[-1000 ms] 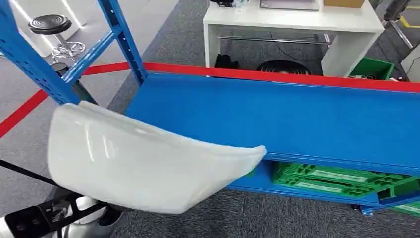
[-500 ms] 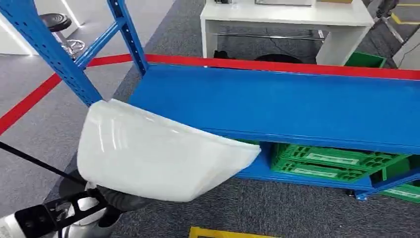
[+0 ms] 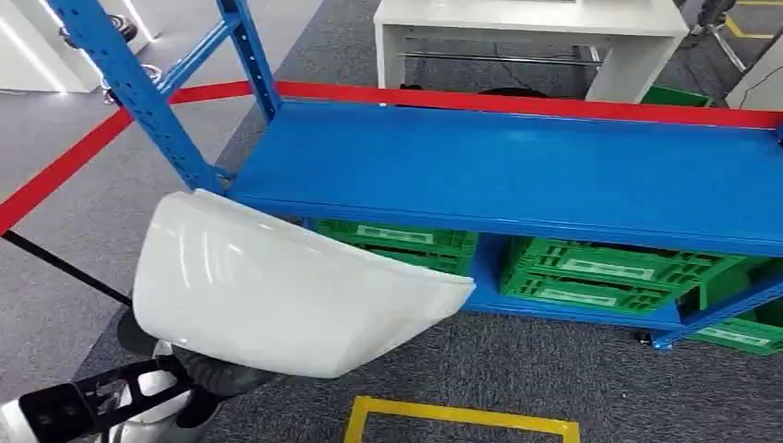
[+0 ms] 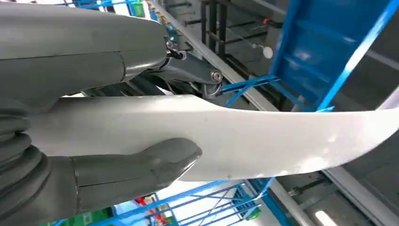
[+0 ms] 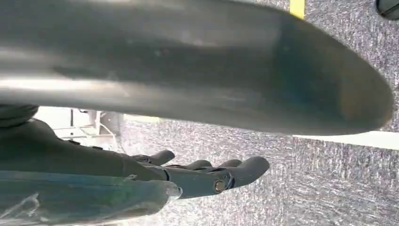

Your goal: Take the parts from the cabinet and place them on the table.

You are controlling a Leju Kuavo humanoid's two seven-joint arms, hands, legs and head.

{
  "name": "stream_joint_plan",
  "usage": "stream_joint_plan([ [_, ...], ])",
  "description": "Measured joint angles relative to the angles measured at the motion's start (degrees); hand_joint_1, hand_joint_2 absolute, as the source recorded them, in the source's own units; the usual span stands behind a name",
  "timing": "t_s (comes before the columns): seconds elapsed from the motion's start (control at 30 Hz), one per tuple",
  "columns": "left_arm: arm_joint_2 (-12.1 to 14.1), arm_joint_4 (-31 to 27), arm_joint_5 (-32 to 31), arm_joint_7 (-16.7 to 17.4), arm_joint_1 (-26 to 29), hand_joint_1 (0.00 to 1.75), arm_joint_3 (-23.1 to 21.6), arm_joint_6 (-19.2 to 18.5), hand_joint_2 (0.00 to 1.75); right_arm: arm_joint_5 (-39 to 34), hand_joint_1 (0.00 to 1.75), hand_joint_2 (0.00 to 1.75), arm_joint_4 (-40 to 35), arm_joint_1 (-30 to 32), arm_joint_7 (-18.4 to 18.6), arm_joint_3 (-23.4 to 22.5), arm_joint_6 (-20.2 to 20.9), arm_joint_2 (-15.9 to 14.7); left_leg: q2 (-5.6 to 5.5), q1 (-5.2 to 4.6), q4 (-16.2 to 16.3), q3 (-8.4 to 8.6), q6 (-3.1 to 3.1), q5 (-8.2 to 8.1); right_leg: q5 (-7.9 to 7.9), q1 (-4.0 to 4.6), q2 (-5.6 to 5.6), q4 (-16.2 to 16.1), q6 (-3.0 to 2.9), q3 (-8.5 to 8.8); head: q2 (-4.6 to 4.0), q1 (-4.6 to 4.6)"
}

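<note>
White curved part sits pinched in your left hand; your right hand looks empty, fingers seemingly extended.

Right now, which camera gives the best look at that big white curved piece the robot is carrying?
The head view: it shows the white part whole, in front of the blue shelf. The left wrist view shows its edge, gripped by the left hand. The right wrist view's blurred grey shape cannot be identified.
</note>
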Motion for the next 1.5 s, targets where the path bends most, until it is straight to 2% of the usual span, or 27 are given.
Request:
stream_joint_plan([
  [0.07, 0.1, 0.0, 0.1, 0.0, 0.1, 1.75, 0.0, 0.1, 1.75, -0.3, 0.00, 0.00, 0.0, 0.0, -0.7, -0.3, 0.6, -0.1, 0.03, -0.25, -0.1, -0.62, 0.85, 0.90, 1.15, -0.20, 0.01, -0.6, 0.86, -0.06, 0.00, -0.22],
  [0.1, 0.0, 0.0, 0.0, 0.0, 0.0, 1.75, 0.0, 0.2, 1.75, -0.2, 0.00, 0.00, 0.1, 0.0, -1.8, -0.4, 1.0, 0.0, 0.27, 0.12, -0.5, -1.07, 1.28, 1.77, 0.46, -0.39, 0.02, -0.1, 1.03, -0.46, 0.00, -0.29],
  [0.17, 0.1, 0.0, 0.0, 0.0, 0.1, 1.75, 0.0, 0.5, 1.75, 0.4, 0.00, 0.00, 0.1, 0.1, -3.6, -0.4, 1.1, 0.3, 0.27, 0.06, -0.4, -2.39, 1.92, 2.96, -5.73, -0.30, 0.04, 4.9, 1.14, -2.61, 0.00, -0.18],
  [0.23, 0.3, 0.0, 0.0, 0.0, 0.4, 1.75, 0.0, 1.1, 1.75, 1.4, 0.00, 0.00, 0.1, 0.1, -7.9, -0.3, 1.2, 0.3, 0.31, -0.03, -0.3, -4.14, 1.99, 4.35, -11.48, -0.29, 0.05, 14.3, 1.52, -5.08, 0.00, -0.20],
  [0.27, 0.5, 0.0, 0.0, 0.0, 0.6, 1.75, 0.0, 1.3, 1.75, 1.8, 0.00, 0.00, 0.1, 0.1, -9.5, -0.2, 1.3, 0.3, 0.37, -0.04, -0.3, -4.96, 1.91, 4.96, -12.02, -0.31, 0.04, 17.5, 1.61, -5.50, 0.00, -0.20],
  [0.3, 0.6, 0.0, 0.0, 0.0, 0.9, 1.75, 0.0, 1.4, 1.75, 2.3, 0.00, 0.00, 0.1, 0.1, -10.7, 0.0, 1.2, 0.4, 0.44, -0.03, -0.3, -5.79, 1.80, 5.61, -10.71, -0.34, 0.03, 18.3, 1.68, -4.75, 0.00, -0.24],
  [0.37, 0.9, -0.3, 0.0, 0.0, 1.3, 1.75, 0.0, 1.4, 1.75, 3.2, 0.00, 0.00, 0.1, 0.2, -11.8, 0.4, 1.1, 0.5, 0.42, 0.06, 0.0, -7.52, 1.46, 6.82, -6.43, -0.54, 0.03, 13.2, 1.85, 0.10, 0.00, -0.22],
  [0.4, 1.1, -0.5, 0.0, 0.0, 1.4, 1.75, 0.1, 1.4, 1.75, 3.3, 0.00, 0.00, 0.1, 0.2, -12.0, 0.5, 1.1, 0.5, 0.30, 0.13, 0.2, -8.31, 1.14, 7.35, -5.56, -0.74, 0.03, 7.8, 2.06, 4.17, 0.00, -0.22],
  [0.43, 1.2, -0.6, 0.0, 0.0, 1.5, 1.75, 0.1, 1.4, 1.75, 3.5, 0.00, 0.00, 0.1, 0.0, -12.2, 0.7, 1.1, 0.6, 0.27, 0.03, 0.5, -8.96, 0.69, 7.76, -8.11, -0.87, 0.09, 2.1, 2.36, 7.72, 0.00, -0.15],
  [0.47, 1.3, -0.9, 0.0, 0.0, 1.5, 1.75, 0.2, 1.4, 1.75, 3.5, 0.00, 0.00, 0.1, -0.1, -12.3, 0.8, 1.0, 0.7, 0.16, -0.15, 1.0, -9.29, 0.40, 8.05, -8.73, -0.51, 0.61, -0.9, 1.62, 9.51, 0.00, -0.29],
  [0.6, 1.6, -1.1, 0.0, 0.0, 1.8, 1.75, 0.1, 1.4, 1.75, 3.9, 0.00, 0.00, 0.2, 0.3, -12.2, 1.2, 0.7, 0.9, 0.14, 0.17, 0.9, -9.61, -0.52, 9.60, -7.39, -0.43, 0.33, -0.2, -0.78, 7.57, 0.00, -0.66],
  [0.63, 1.6, -1.1, 0.0, 0.0, 1.8, 1.75, 0.1, 1.4, 1.75, 4.0, 0.00, 0.00, 0.2, 0.1, -11.5, 1.4, 0.6, 0.9, 0.20, 0.20, 2.1, -10.34, -0.90, 6.78, -6.73, -0.38, 0.23, -0.1, -1.31, 7.00, 0.00, -0.85],
  [0.7, 1.8, -1.2, 0.1, 0.0, 1.6, 1.75, 0.1, 0.9, 1.75, 3.7, 0.00, 0.00, 0.2, 0.0, -9.0, 1.4, 0.6, 0.9, 0.21, 0.27, 9.9, -12.90, -1.39, -0.43, -5.27, -0.33, 0.20, 0.0, -1.73, 5.45, 0.00, -1.14],
  [0.77, 1.9, -1.1, 0.1, 0.0, 1.5, 1.75, 0.1, 0.6, 1.75, 3.2, 0.00, 0.00, 0.2, 0.0, -5.9, 1.4, 0.2, 0.9, 0.21, 0.27, 18.3, -14.97, -1.45, -4.05, -4.06, -0.15, 0.03, 0.1, -1.75, 3.68, 0.00, -1.14],
  [0.83, 2.0, -1.1, 0.2, 0.0, 1.3, 1.75, 0.1, 0.4, 1.75, 2.8, 0.00, 0.00, 0.2, 0.0, -4.2, 1.2, -0.7, 0.9, 0.20, 0.23, 18.3, -13.03, -1.03, -1.92, -2.93, 0.03, -0.02, 0.1, -1.66, 2.14, 0.00, -1.12],
  [0.9, 2.0, -1.1, 0.4, 0.0, 1.0, 1.75, 0.1, 0.1, 1.75, 2.8, 0.00, 0.00, 0.2, -0.1, -3.4, 1.2, -1.3, 0.9, 0.19, 0.01, 9.9, -6.69, -0.38, 1.75, -1.82, 0.04, 0.03, 0.1, -1.55, 0.93, 0.00, -1.12],
  [0.97, 2.0, -1.2, 0.4, 0.0, 0.4, 1.75, 0.0, 0.0, 1.75, 2.9, 0.00, 0.00, 0.2, -0.1, -3.0, 1.2, -1.5, 1.2, 0.20, -0.42, 0.4, -0.13, 0.42, 0.75, -0.99, 0.12, 0.08, 0.2, -1.07, 0.29, 0.00, -1.09],
  [1.1, 2.0, -1.1, 0.5, 0.0, 0.0, 1.75, -0.2, -0.3, 1.75, 3.0, 0.00, 0.00, 0.2, -0.1, -3.7, 1.2, -0.6, 1.4, 0.21, -0.74, -1.5, -0.89, 1.28, 2.27, 1.48, -0.16, 0.07, -1.0, 0.56, -0.06, 0.00, -1.09],
  [1.17, 2.0, -1.1, 0.5, 0.0, -0.3, 1.75, -0.3, -0.6, 1.75, 2.9, 0.00, 0.00, 0.2, 0.0, -5.8, 1.2, 0.7, 1.4, 0.46, -0.24, -1.7, -1.59, 1.84, 3.47, -3.11, -0.25, 0.14, 2.1, 0.75, -1.65, 0.00, -0.90],
  [1.23, 2.0, -1.1, 0.5, 0.0, -0.3, 1.75, -0.3, -0.7, 1.75, 3.1, 0.00, 0.00, 0.2, -0.1, -7.2, 1.2, 1.5, 1.4, 0.54, -0.25, -1.7, -2.87, 1.87, 4.58, -9.48, -0.32, 0.13, 11.2, 1.20, -4.27, 0.00, -0.74],
  [1.27, 2.0, -1.1, 0.5, 0.0, -0.3, 1.75, -0.3, -0.8, 1.75, 3.2, 0.00, 0.00, 0.2, -0.1, -7.7, 1.2, 1.9, 1.4, 0.60, -0.25, -1.6, -3.61, 1.82, 5.15, -11.08, -0.31, 0.12, 15.3, 1.40, -5.23, 0.00, -0.61],
  [1.3, 2.0, -1.1, 0.4, 0.0, -0.3, 1.75, -0.3, -0.9, 1.75, 3.3, 0.00, 0.00, 0.2, 0.0, -8.2, 1.2, 2.2, 1.4, 0.62, -0.24, -1.6, -4.37, 1.73, 5.79, -10.92, -0.35, 0.12, 17.6, 1.52, -5.29, 0.00, -0.61],
  [1.33, 2.0, -1.1, 0.3, 0.0, -0.3, 1.75, -0.3, -0.9, 1.75, 3.4, 0.00, 0.00, 0.2, 0.0, -8.5, 1.2, 2.4, 1.4, 0.62, -0.18, -1.6, -5.21, 1.56, 6.40, -9.20, -0.45, 0.11, 17.3, 1.70, -4.09, 0.00, -0.57],
  [1.4, 2.0, -1.1, 0.0, 0.0, -0.3, 1.75, -0.5, -0.9, 1.75, 3.7, 0.00, 0.00, 0.2, -0.1, -8.9, 1.2, 2.7, 1.4, 0.57, 0.17, -1.2, -6.84, 0.96, 7.46, -5.09, -0.87, 0.07, 10.1, 2.31, 1.61, 0.00, -0.61],
  [1.43, 2.0, -1.2, -0.1, 0.0, -0.4, 1.75, -0.6, -0.9, 1.75, 3.7, 0.00, 0.00, 0.2, -0.2, -8.9, 1.2, 2.9, 1.4, 0.48, 0.04, -0.7, -7.40, 0.50, 7.79, -5.17, -1.36, 0.08, 4.6, 3.04, 5.62, 0.00, -0.55],
  [1.47, 1.9, -1.3, -0.1, 0.0, -0.6, 1.75, -0.7, -0.9, 1.75, 3.8, 0.00, 0.00, 0.2, -0.4, -9.0, 1.2, 2.9, 1.9, 0.41, -0.14, -0.3, -8.09, 0.18, 7.98, -7.51, -1.05, 0.35, 0.8, 3.63, 8.46, 0.00, -0.20],
  [1.5, 1.9, -1.3, -0.3, 0.0, -0.8, 1.75, -0.9, -0.9, 1.75, 3.9, 0.00, 0.00, 0.2, -0.5, -9.0, 1.2, 2.9, 1.8, 0.41, -0.29, 0.3, -8.35, 0.09, 8.15, -7.95, -1.10, 0.55, 0.1, 2.00, 8.22, 0.02, -0.48],
])
